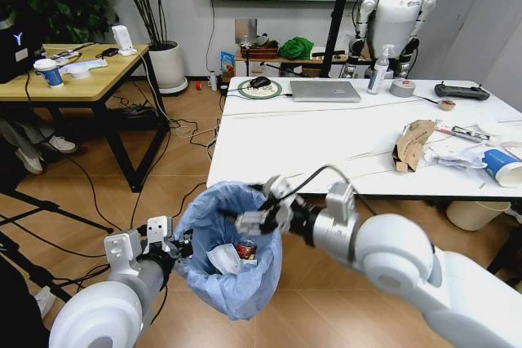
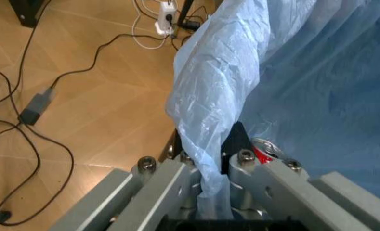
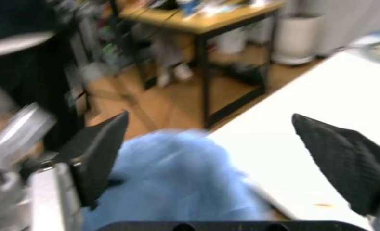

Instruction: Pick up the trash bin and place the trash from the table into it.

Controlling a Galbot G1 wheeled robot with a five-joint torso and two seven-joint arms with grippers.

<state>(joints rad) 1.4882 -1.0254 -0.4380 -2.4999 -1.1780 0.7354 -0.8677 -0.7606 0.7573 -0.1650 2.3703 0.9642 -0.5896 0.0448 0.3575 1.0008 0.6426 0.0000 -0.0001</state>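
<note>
Left gripper [image 1: 173,244]: clamped on the rim of the trash bin [image 1: 231,270], bag plastic pinched between its fingers [image 2: 244,161] in the left wrist view. Trash bin: held off the wooden floor, just in front of the table's [image 1: 326,148] near edge; light-blue liner, a red can [image 1: 245,248] and white crumpled paper [image 1: 222,258] seen inside. Right gripper [image 1: 263,209]: positioned above the bin's mouth, jaws spread wide, nothing held. Trash [image 1: 457,152]: torn brown cardboard, white scraps and a blue-white cup, grouped on the table's right end.
</note>
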